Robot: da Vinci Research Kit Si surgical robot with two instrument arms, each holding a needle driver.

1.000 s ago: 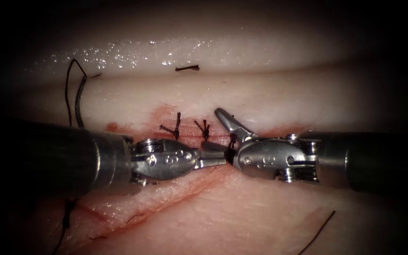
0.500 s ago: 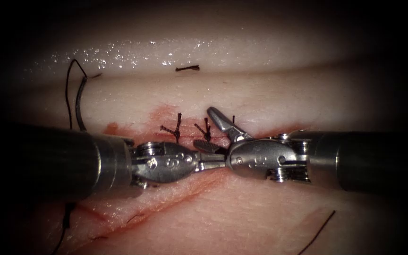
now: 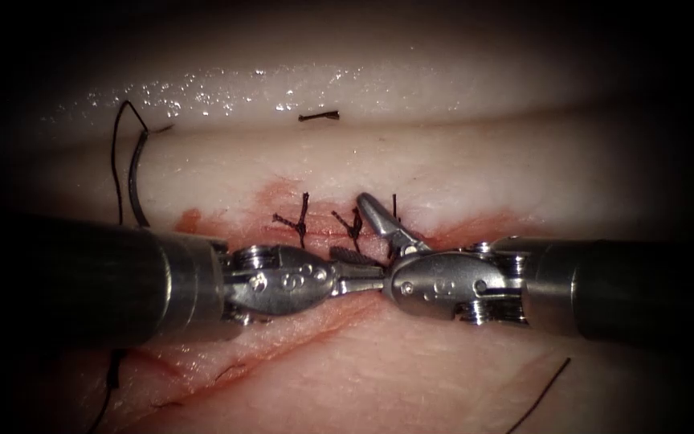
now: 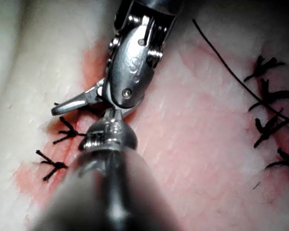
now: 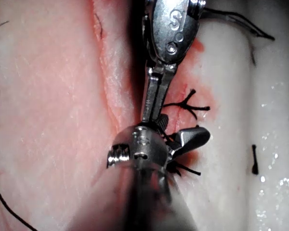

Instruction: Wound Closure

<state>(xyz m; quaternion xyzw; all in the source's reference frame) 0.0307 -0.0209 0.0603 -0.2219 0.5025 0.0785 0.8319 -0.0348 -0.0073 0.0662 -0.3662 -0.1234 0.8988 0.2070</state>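
Centrally, both hands tip-to-tip over the cut (left hand, right hand).

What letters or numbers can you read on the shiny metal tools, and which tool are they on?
"S": stamped on the left arm's tool, seen in the right wrist view.
Stamped marks on the left arm's tool in the endoscope view: too blurred to read.
Stamped marks on the right arm's tool in the endoscope view: too blurred to read.
Stamped marks on the right arm's tool in the left wrist view: too blurred to read.

Loose thread scrap, red fluid (smeared)
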